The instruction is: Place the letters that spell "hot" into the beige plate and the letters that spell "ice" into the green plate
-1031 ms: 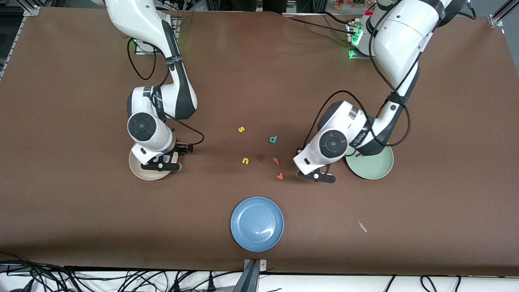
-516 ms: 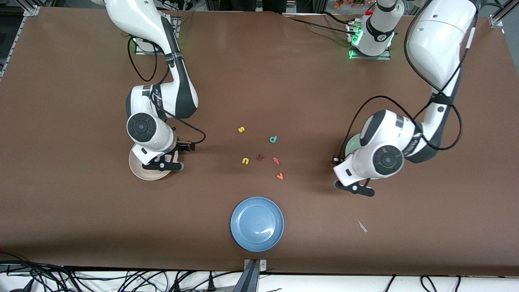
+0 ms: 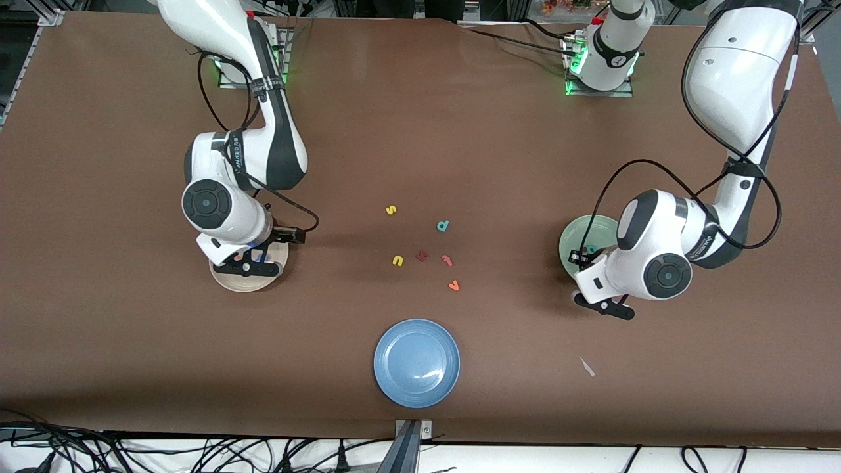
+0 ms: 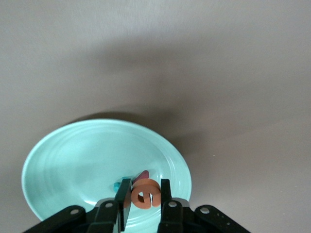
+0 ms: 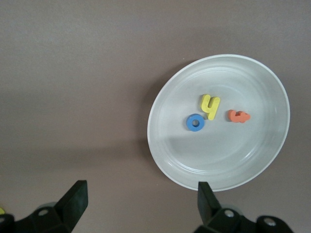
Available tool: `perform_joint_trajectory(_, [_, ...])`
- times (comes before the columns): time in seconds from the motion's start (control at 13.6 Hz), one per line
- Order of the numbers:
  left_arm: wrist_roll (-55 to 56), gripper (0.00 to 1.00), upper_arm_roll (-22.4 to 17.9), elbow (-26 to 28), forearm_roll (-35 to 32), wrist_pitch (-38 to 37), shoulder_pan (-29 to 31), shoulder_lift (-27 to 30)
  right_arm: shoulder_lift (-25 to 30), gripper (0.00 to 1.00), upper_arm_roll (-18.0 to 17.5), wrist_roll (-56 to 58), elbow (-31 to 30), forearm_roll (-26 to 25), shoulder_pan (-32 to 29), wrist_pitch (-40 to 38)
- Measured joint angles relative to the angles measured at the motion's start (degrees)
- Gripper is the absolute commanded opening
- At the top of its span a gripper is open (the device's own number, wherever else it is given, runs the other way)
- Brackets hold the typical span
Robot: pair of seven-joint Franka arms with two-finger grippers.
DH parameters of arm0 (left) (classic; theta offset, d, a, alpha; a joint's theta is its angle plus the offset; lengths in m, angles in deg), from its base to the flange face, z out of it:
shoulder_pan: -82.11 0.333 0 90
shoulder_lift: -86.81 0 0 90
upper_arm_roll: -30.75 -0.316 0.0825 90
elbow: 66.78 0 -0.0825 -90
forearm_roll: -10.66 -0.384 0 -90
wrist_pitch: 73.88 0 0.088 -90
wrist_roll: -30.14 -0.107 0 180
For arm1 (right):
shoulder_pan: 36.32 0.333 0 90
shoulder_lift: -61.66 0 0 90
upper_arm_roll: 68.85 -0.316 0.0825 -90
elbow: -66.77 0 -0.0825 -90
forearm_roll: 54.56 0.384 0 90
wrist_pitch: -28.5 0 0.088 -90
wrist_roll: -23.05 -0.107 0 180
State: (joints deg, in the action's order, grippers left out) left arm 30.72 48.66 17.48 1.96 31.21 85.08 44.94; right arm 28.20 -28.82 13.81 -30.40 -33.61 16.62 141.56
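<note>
1. Orange foam "e" (image 4: 144,194): pinched between the left gripper's (image 4: 145,185) fingers.
2. Yellow foam "h" (image 5: 210,106), blue foam ring "o" (image 5: 195,122) and orange foam "t" (image 5: 239,116): in the round cream-beige plate (image 5: 151,127) below the wide-spread right gripper (image 5: 141,189).
3. Yellow foam "s" (image 3: 391,209), teal foam "d" (image 3: 443,226), yellow foam "n" (image 3: 397,261) and orange foam "v" (image 3: 453,286): on the brown table (image 3: 420,131), between both grippers.
4. Lettering on the right arm's black band (image 3: 235,154): unreadable.

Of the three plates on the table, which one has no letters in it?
The blue plate, nearest the front camera; the beige plate and green plate both hold letters.

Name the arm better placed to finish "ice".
Left. Its gripper is shut on the orange e right over the green plate, where the c and i already lie. The right gripper hangs open by the beige plate.
</note>
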Motion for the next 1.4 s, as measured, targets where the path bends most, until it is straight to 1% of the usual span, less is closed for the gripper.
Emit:
perform_joint_trajectory(0.07, [0.0,0.00,-0.1,0.3,0.0,0.3,0.3,-0.7,0.6,1.00,-0.1,0.0,0.2,0.0,-0.8,0.0])
perform_joint_trajectory(0.15, [-0.1,0.00,-0.1,0.3,-0.3,0.7,0.6,-1.4,1.8,1.00,-1.5,0.0,0.5,0.0,-3.0,0.0])
perform_joint_trajectory(0.22, [-0.1,0.00,-0.1,0.4,-0.9,0.6,1.0,-1.8,3.5,1.00,-4.6,0.0,0.6,0.0,-7.0,-0.2])
perform_joint_trajectory(0.37, [-0.2,0.00,-0.2,1.0,-2.9,0.3,2.1,-1.9,7.1,1.00,-12.7,0.1,0.6,-1.4,-17.2,-0.6])
perform_joint_trajectory(0.44, [-0.9,0.01,-0.2,1.2,-4.6,0.3,2.9,-1.9,8.7,1.00,-16.3,0.2,0.6,-3.5,-22.0,-1.1])
perform_joint_trajectory(0.52, [-2.3,0.02,-0.2,1.3,-5.5,0.5,3.9,-1.9,10.3,1.00,-20.7,0.2,0.6,-6.2,-27.2,-1.7])
perform_joint_trajectory(0.59, [-3.5,0.07,-0.3,1.4,-5.9,0.9,5.0,-2.0,11.8,1.00,-25.6,0.2,0.6,-9.3,-32.7,-2.1])
perform_joint_trajectory(0.66, [-4.5,0.09,-0.3,1.5,-5.9,1.5,6.2,-2.1,13.2,1.00,-29.6,0.4,0.6,-12.3,-37.3,-2.6])
perform_joint_trajectory(0.74, [-5.1,0.19,-0.3,1.5,-5.9,1.9,7.0,-2.2,14.5,1.00,-31.5,1.1,0.6,-15.0,-40.0,-3.4])
perform_joint_trajectory(0.81, [-5.4,0.38,-0.2,1.6,-5.9,2.1,7.4,-2.2,15.9,1.00,-32.1,2.2,0.6,-17.1,-41.0,-4.5])
perform_joint_trajectory(0.88, [-5.4,0.93,-0.1,1.6,-5.9,2.2,7.4,-2.3,17.4,1.00,-32.4,3.1,0.7,-18.3,-41.4,-6.0])
perform_joint_trajectory(0.96, [-5.3,1.00,0.2,1.6,-5.9,2.2,7.3,-2.3,19.1,1.00,-32.5,3.8,0.7,-19.0,-41.6,-8.2])
perform_joint_trajectory(1.1, [-5.1,1.00,0.6,1.6,-5.9,2.2,6.8,-2.3,22.6,1.00,-32.6,5.6,1.2,-19.5,-41.9,-13.4])
perform_joint_trajectory(1.33, [-5.1,1.00,1.1,1.2,-5.9,2.2,6.7,-1.8,26.3,1.00,-32.6,8.2,3.9,-19.6,-43.4,-22.4])
perform_joint_trajectory(1.4, [-5.1,1.00,1.3,0.9,-5.9,2.2,6.7,-1.2,27.4,1.00,-32.6,8.4,4.7,-19.6,-43.7,-23.9])
